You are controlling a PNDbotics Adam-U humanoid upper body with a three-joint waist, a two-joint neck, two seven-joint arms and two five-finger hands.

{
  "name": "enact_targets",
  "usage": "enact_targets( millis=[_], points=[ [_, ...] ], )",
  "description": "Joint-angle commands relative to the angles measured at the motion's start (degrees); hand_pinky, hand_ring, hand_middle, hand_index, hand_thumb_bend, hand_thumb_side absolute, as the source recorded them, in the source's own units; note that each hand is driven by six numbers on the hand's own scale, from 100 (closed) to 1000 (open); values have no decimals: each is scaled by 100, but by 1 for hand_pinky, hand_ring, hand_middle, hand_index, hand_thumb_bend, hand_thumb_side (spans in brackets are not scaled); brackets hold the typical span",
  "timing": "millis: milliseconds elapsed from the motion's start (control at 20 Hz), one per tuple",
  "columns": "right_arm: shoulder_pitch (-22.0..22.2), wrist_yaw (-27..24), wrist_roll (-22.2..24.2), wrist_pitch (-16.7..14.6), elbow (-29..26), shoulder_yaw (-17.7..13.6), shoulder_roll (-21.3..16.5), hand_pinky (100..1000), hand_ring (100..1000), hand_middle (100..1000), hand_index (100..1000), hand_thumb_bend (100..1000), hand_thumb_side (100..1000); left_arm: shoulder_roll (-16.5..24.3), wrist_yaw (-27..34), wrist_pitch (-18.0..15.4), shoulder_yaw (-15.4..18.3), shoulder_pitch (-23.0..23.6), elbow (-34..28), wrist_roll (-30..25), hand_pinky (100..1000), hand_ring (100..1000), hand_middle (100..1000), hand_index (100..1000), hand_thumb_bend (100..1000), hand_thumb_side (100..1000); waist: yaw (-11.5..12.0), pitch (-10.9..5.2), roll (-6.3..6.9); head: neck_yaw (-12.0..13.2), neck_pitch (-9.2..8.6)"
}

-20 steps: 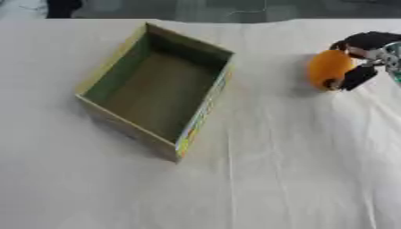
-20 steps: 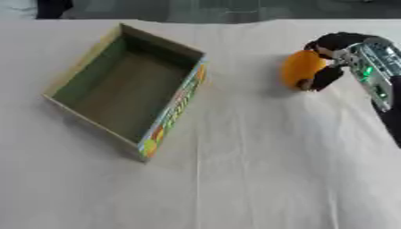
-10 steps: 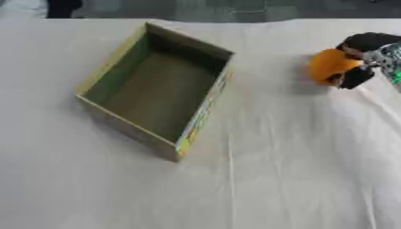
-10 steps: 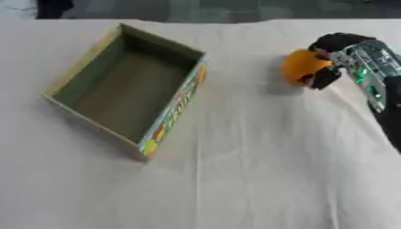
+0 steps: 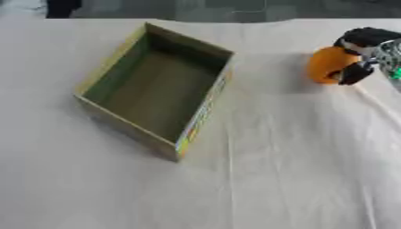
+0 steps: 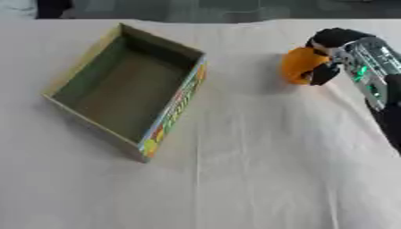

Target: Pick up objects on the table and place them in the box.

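Right hand [image 6: 333,53] is curling its fingers round a smooth, round orange object [image 6: 300,65], likely light, rigid and roll-prone; box [image 6: 168,109] is lying well apart

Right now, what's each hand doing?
Left hand: not in view.
Right hand: fingers curled round the orange object, to the right of the box.

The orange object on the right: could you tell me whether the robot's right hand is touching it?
Touching. The right eye view shows the right hand with black fingers curled over the orange object.
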Motion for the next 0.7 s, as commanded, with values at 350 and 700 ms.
enact_targets(
  millis=[350, 700],
  points=[
    [-86, -456, -285, 426, -603, -119, -291, 743, 785, 460, 372, 100, 100, 111, -12, 12, 52, -33, -93, -28, 785, 633, 685, 873, 100, 950, -35, -176, 18, 9, 10],
    [-129, -825, -429, 788, -1263, -176, -394, 738, 758, 406, 323, 100, 143, 111, -11, 4, 52, -37, -93, -26, 786, 633, 686, 873, 100, 948, -56, -204, 40, 33, 166]
  ],
)
